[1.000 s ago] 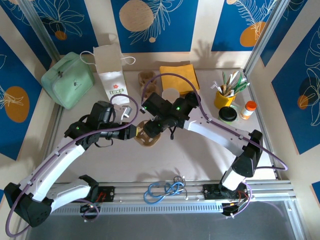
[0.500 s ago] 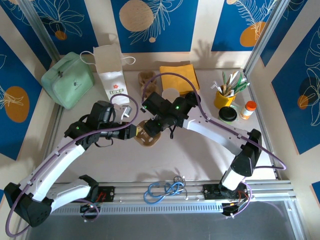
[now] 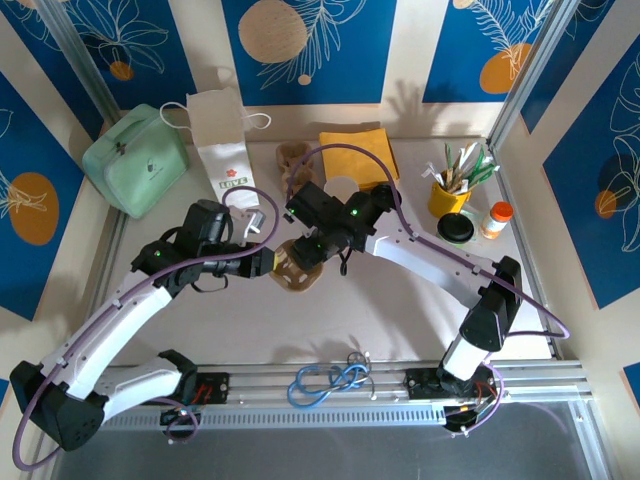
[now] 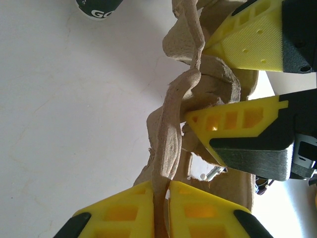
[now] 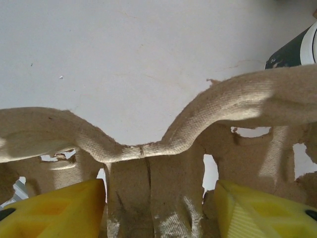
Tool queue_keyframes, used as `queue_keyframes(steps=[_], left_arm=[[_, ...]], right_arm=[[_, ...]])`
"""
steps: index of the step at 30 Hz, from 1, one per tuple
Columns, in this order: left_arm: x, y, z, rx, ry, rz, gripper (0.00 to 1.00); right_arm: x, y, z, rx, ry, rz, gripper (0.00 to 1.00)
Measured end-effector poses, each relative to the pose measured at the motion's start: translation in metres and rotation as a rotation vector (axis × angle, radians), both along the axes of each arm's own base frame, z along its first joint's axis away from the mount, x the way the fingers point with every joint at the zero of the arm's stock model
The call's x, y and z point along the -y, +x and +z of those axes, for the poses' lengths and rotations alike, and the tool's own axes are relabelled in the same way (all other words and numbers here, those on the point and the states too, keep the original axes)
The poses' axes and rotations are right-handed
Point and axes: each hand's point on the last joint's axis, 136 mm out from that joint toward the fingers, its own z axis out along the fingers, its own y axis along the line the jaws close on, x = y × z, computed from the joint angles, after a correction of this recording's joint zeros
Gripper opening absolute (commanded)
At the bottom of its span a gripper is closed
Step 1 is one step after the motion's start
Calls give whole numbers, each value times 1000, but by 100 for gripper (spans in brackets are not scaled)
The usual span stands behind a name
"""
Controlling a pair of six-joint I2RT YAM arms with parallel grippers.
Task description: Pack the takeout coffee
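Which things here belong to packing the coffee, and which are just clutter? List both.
For the job: cardboard cup carrier, pinched by the left gripper; coffee cup; paper bag.
Probably just lying about: green case; orange-capped bottle; blue cable.

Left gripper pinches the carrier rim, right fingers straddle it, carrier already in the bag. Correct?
No, the carrier is not in the bag. The top view shows it out over the table, apart from the bag standing at the back. The rest holds: the left gripper pinches the rim, and the right gripper has its fingers either side of it.
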Motion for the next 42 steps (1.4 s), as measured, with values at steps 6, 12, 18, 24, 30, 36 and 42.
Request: queue_keyframes(steps=[6,12,18,24,30,36,42], left_arm=[[0,0,0,-1,0,0,12],[1,-1,0,-5,-2,-1,13],[1,-1,0,-6,-2,-1,15],[1,-1,0,-12,-5,14,30],[-4,4,2,9,18,44,47],[-25,30,44,136,59,171,52],[-88,84,97,243,128,474,59]], right_arm=[[5,-1,-5,-16,-16,-7,58],[3,-4,-6,-34,-4,-7,51],[1,-6,-8,-48,7,-3,45],[5,-6,-12,-56,-6,-6,41],[12,-9,-21,-78,-37,-12,40],[23,-10,-26,-87,-48,-27,40],[33,-20,-26,-99,-38,-23,40]])
